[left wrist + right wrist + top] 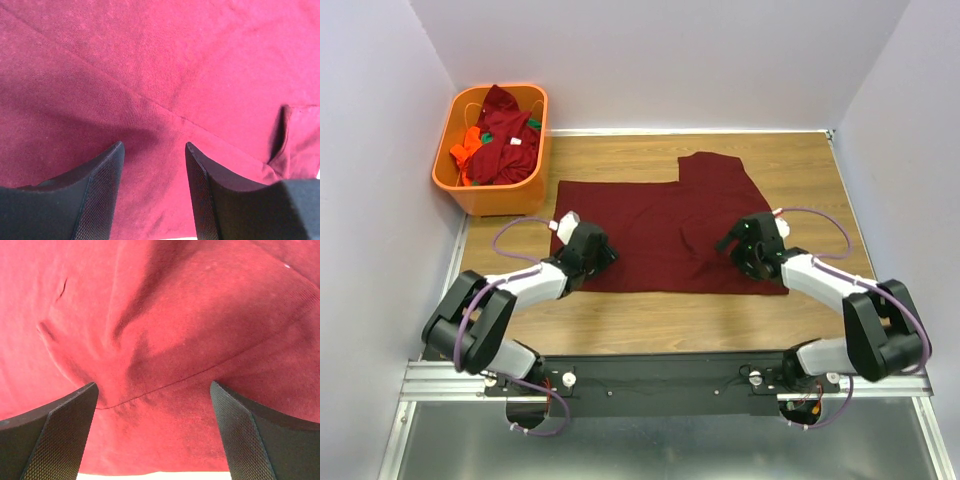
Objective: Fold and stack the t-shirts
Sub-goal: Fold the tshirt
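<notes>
**Q:** On the wooden table point(620, 160), which item lies under the two arms?

**A:** A maroon t-shirt point(660, 235), spread flat across the middle of the table. At its right, a squarish part juts toward the far edge.

**Q:** Where does the left arm point(535, 282) stand, and how are its jaws set?

**A:** Its tip is over the shirt's near left corner. The left wrist view shows the left jaws spread, with both dark fingers point(100, 190) low over the cloth point(165, 65). A seam runs diagonally ahead of them. Nothing is pinched.

**Q:** And the right arm point(820, 275)?

**A:** It reaches over the right part of the shirt, toward the near right corner. The right jaws stand wide apart. Between the fingers point(55, 435) the fabric point(190, 315) rises in soft wrinkles but is not gripped.

**Q:** Are other garments shown?

**A:** Yes. An orange basket point(490, 197) at the far left corner holds more t-shirts point(505, 135) in a loose heap. They are mostly maroon, with orange and green showing. The basket sits very close to the spread shirt.
</notes>
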Controlling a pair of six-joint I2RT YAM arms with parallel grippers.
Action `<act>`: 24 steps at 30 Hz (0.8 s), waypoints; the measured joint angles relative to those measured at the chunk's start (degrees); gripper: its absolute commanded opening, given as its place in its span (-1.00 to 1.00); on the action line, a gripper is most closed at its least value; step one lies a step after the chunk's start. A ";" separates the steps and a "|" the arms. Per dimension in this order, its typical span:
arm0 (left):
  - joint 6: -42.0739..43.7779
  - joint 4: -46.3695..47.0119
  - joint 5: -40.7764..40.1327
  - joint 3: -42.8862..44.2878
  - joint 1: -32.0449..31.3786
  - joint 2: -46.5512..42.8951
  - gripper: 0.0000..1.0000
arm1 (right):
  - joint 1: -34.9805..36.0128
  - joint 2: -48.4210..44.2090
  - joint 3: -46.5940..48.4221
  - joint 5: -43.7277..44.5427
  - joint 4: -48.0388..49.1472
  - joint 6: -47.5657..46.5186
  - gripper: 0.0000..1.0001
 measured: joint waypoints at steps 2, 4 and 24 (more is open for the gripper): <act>-1.70 0.11 -0.31 -2.51 -1.27 -2.54 0.21 | -0.48 -2.34 -2.16 0.00 0.28 1.07 1.00; -3.28 0.11 -0.59 -4.81 -2.60 -5.07 0.21 | -1.11 -4.96 -4.09 -0.15 -0.02 1.79 1.00; -0.87 -16.09 -14.99 5.68 -7.74 -20.63 0.24 | -2.38 -10.97 12.66 -1.84 -22.51 -2.05 1.00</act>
